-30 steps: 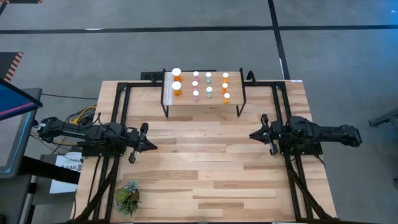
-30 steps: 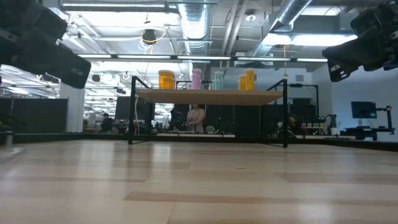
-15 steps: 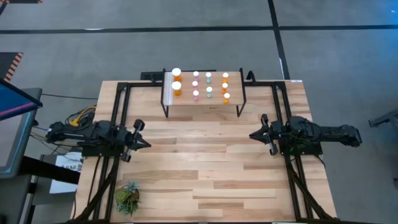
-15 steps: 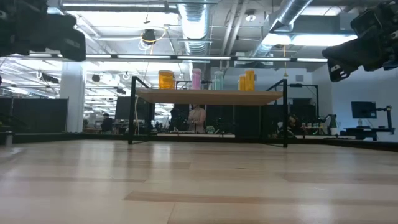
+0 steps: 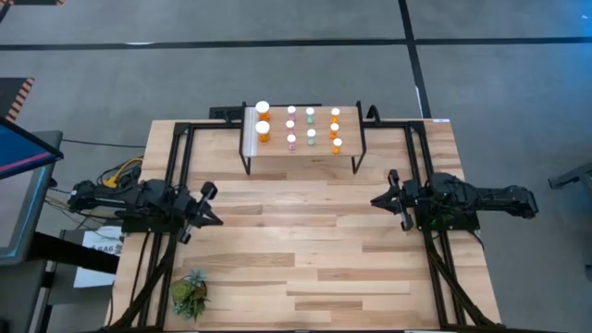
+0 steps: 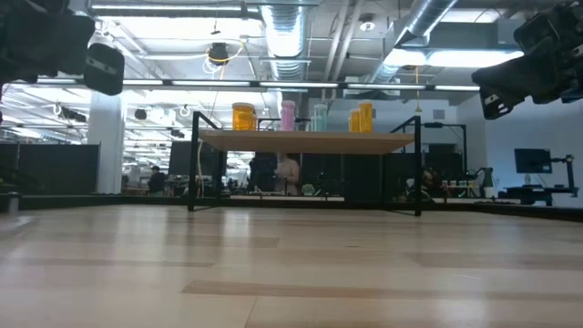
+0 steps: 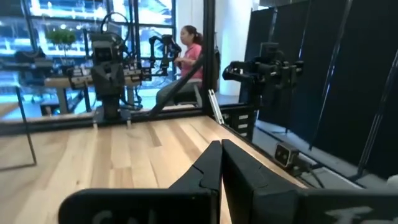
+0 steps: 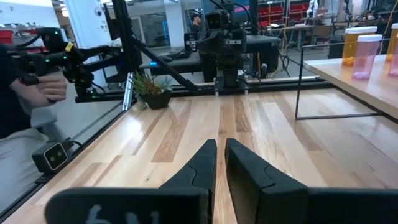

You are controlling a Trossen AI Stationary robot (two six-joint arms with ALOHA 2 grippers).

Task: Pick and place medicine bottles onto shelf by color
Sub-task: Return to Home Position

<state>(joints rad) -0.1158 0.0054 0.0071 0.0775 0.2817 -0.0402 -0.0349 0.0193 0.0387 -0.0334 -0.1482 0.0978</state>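
We see the white-capped orange, pink and pale green medicine bottles (image 5: 264,129) all standing on the light wood, black-legged shelf (image 5: 305,155) at the wooden table's (image 5: 305,259) far edge. Left gripper (image 5: 215,220) is near the left edge and right gripper (image 5: 374,201) near the right edge. The left has fingers together, the right slightly apart, and both hold nothing. The high view puts the green potted plant (image 5: 190,294) at the near-left corner; the low view misses it. Only the left wrist view shows a seated person in pink (image 7: 189,53).
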